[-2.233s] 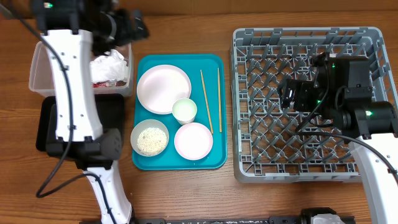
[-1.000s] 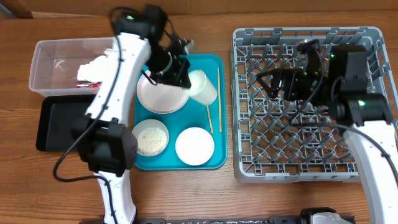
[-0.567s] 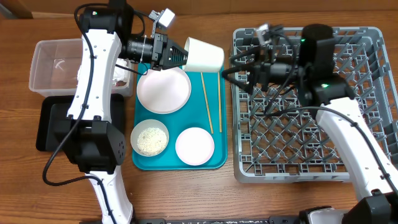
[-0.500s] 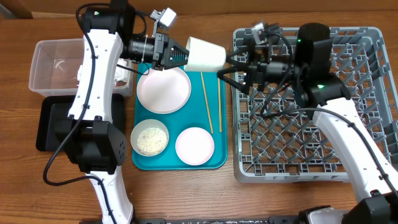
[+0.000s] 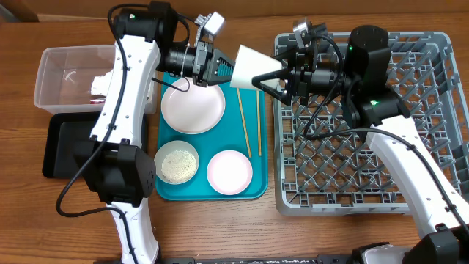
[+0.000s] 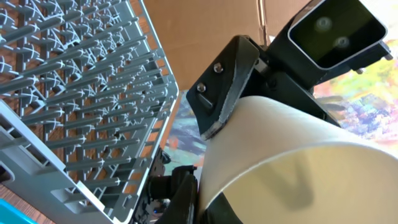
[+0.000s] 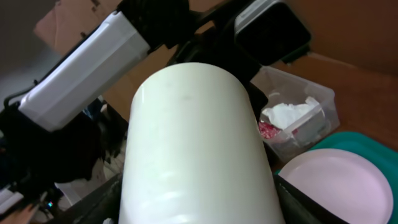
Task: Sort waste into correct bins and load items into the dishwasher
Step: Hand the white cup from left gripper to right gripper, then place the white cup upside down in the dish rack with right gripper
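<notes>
Cup [image 5: 251, 70] handoff, upper middle
It lies sideways: left hand [image 5: 228, 67] clamped on rim, right hand [image 5: 267, 76] straddling base, I can't tell if gripping.

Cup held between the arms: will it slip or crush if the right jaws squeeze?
Smooth and tapered, the cup may slide toward its narrow end. Its thin rim suggests it could flex. Probably light: a rim pinch carries it.

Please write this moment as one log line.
left gripper: grips cup | right gripper: fingers around cup, grip unclear | step: handover
</notes>
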You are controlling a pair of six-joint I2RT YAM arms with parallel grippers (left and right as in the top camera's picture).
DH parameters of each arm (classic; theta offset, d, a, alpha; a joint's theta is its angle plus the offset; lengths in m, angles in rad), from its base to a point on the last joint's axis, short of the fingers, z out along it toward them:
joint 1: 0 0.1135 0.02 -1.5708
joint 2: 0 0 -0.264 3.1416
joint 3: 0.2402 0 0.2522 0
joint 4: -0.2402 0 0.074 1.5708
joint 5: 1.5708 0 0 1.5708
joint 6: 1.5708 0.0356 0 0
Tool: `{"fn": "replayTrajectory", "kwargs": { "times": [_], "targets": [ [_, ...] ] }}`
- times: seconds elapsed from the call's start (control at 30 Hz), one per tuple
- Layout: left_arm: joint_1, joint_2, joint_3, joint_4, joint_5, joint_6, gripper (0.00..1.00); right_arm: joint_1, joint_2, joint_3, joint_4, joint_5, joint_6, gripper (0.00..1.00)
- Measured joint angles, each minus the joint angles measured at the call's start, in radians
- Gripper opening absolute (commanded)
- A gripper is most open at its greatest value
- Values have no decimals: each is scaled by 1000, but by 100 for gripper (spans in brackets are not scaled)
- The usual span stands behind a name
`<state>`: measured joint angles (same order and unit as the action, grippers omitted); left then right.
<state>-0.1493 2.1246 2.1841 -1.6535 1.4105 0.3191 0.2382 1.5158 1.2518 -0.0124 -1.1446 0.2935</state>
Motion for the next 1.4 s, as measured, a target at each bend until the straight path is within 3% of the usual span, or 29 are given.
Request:
{"fn": "replayTrajectory", "kwargs": {
  "times": [0.03,0.13,0.23,0.43,0.57,0.83,1.07,1.4],
  "targets": [
    [0,0,0,-1,0,0,35,0,0,0,1,-1,2,57],
    [0,0,0,0,-4,3,59,1,0,0,3,-3,1,54],
    [0,0,0,2,-8,-2,68,1,0,0,3,-4,1,47],
    [33,0,0,58,-81,-13,73,-35,0,2,-64,23,42,44],
    [117,0,0,138,-238,-55,80,-99,0,4,-256,125,79,44],
    [188,0,1,265,-565,-158,85,-91,-42,4,-614,406,101,44],
    [163,0,0,327,-790,-225,85,-12,-200,5,-982,725,110,45],
    [124,0,0,360,-927,-247,86,176,-238,5,-1335,1031,264,45]
  ]
}}
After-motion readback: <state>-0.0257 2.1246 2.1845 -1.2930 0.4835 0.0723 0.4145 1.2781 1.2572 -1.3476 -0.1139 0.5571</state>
